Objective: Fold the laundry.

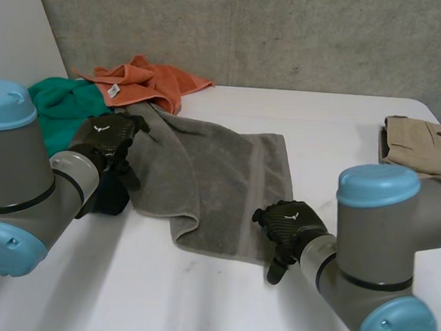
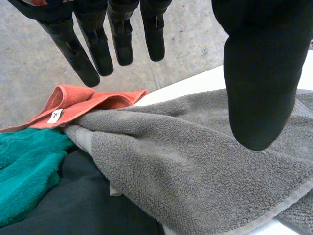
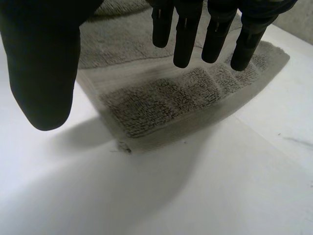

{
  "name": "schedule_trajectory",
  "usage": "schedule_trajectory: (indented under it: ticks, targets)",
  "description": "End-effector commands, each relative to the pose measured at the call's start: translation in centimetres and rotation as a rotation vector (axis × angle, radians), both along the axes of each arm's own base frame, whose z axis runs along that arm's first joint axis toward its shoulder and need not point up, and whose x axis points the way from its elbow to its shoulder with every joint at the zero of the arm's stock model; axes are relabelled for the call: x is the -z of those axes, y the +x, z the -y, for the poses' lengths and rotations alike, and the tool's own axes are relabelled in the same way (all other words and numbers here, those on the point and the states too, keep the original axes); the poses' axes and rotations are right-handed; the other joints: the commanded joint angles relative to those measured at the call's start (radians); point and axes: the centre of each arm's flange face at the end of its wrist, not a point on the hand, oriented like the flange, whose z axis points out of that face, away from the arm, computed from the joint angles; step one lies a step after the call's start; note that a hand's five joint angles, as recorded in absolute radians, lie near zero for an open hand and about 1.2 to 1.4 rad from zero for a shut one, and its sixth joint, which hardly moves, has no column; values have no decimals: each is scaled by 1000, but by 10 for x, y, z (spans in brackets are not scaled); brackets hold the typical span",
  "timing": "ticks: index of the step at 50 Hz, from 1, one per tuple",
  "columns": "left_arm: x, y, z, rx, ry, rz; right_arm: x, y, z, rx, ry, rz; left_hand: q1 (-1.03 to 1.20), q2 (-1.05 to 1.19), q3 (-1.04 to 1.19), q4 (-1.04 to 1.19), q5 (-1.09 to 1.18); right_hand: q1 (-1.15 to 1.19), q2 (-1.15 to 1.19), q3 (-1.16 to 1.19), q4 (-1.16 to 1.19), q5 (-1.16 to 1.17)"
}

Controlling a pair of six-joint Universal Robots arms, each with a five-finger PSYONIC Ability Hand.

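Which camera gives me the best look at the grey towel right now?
The head view: the grey towel lies nearly whole there, spread on the table with its near edge curled. The left wrist view gives its end beside the orange cloth; the right wrist view, one end by the right hand.

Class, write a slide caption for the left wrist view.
Open left hand hovers over the grey towel, orange cloth and green cloth beside it.
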Motion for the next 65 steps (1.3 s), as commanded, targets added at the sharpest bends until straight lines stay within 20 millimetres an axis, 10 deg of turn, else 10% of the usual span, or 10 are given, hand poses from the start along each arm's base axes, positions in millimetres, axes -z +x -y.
schedule_trajectory:
  ticks: [1,24,31,45,57,60,65]
  targets:
    - [0,1,0,-9,-5,11,17,10,5,-19,-98,-19,-49,-43,-43,-40,-29,89,-12,71,77,59]
    - [-3,2,-1,-11,-20,3,18,31,54,-18,-346,-54,-49,-43,-43,-40,-29,368,266,350,356,338]
    - [-6,5,-1,-15,-24,-4,8,30,82,20,-381,-49,-49,-43,-43,-40,-29,1084,983,1066,1072,1054]
    - [8,7,9,-14,5,26,-48,15,82,-15,-226,40,-49,-43,-43,-40,-29,1085,983,1067,1073,1055]
    - [22,0,8,20,30,72,-20,-19,105,34,-62,-200,-52,-46,-46,-43,-32,1085,983,1067,1073,1055]
    - [23,-1,8,26,27,84,-23,-20,104,80,-46,-173,-49,-43,-43,-40,-29,468,367,450,456,438]
    - [23,-1,7,25,26,86,-35,-19,98,142,-12,-81,-52,-46,-46,-43,-32,292,191,274,280,262]
